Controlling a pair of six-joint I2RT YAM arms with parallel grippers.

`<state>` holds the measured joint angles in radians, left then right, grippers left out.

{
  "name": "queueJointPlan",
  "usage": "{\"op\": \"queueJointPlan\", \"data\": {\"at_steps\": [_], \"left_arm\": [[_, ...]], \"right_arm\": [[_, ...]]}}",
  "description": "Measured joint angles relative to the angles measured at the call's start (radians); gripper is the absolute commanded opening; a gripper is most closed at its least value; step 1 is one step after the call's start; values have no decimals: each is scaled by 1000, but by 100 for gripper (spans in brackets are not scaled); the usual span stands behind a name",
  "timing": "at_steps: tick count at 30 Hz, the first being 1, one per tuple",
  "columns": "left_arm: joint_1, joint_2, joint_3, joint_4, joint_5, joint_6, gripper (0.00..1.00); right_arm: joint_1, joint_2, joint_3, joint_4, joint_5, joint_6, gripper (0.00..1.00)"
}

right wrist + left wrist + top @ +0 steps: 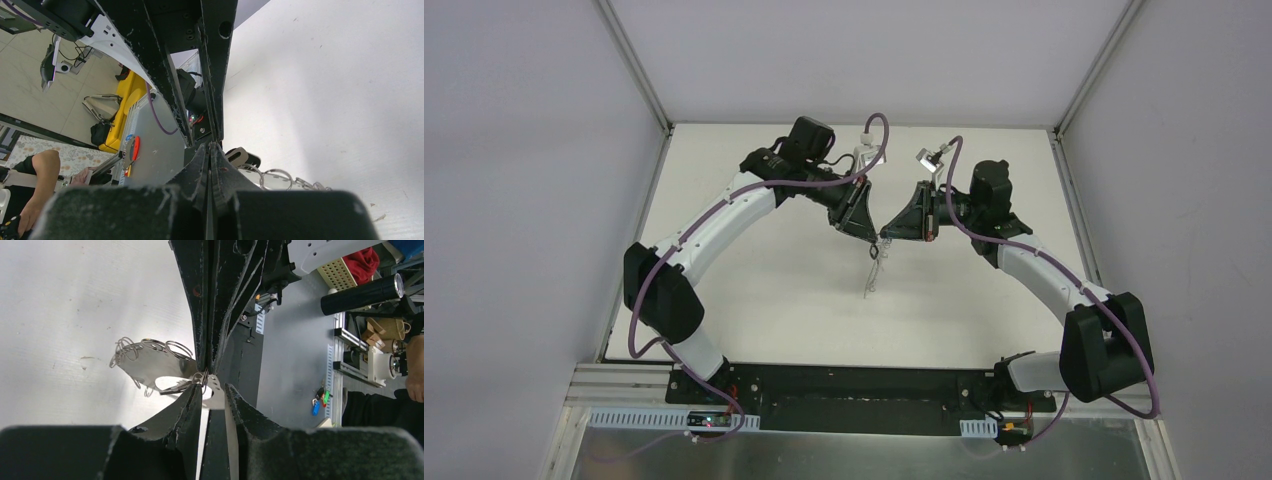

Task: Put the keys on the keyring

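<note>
Left wrist view puts the key [216, 390] right at the meeting point. Its pale blade sits between the narrowly parted fingers of the left claw [214, 397] (whether they actually grip it cannot be told), just beside the keyring [155, 343] wire. The right claw [205, 365] faces it from the opposite side, pinched shut on that wire, probably to steady the loop for threading. The rest of the loop hangs below the claws toward the counter [754, 270]. Both arms meet mid-counter, well away from its edges, so there is ample room for small adjustments.
</note>
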<state>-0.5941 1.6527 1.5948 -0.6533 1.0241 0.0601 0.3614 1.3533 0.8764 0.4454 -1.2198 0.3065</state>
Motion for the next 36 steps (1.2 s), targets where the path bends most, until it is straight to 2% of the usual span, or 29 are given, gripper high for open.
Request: {"op": "queueJointPlan", "data": {"at_steps": [6, 15, 25, 36], "left_arm": [[0, 4, 0, 41, 13, -39, 24], [0, 17, -8, 85, 24, -85, 18], [0, 17, -43, 97, 42, -97, 19], [0, 17, -56, 98, 42, -97, 9]], "right_arm": [[0, 0, 0, 0, 0, 0, 0], [0, 0, 0, 0, -1, 0, 0], [-2, 5, 0, 0, -1, 0, 0], [-2, 8, 0, 0, -1, 0, 0]]}}
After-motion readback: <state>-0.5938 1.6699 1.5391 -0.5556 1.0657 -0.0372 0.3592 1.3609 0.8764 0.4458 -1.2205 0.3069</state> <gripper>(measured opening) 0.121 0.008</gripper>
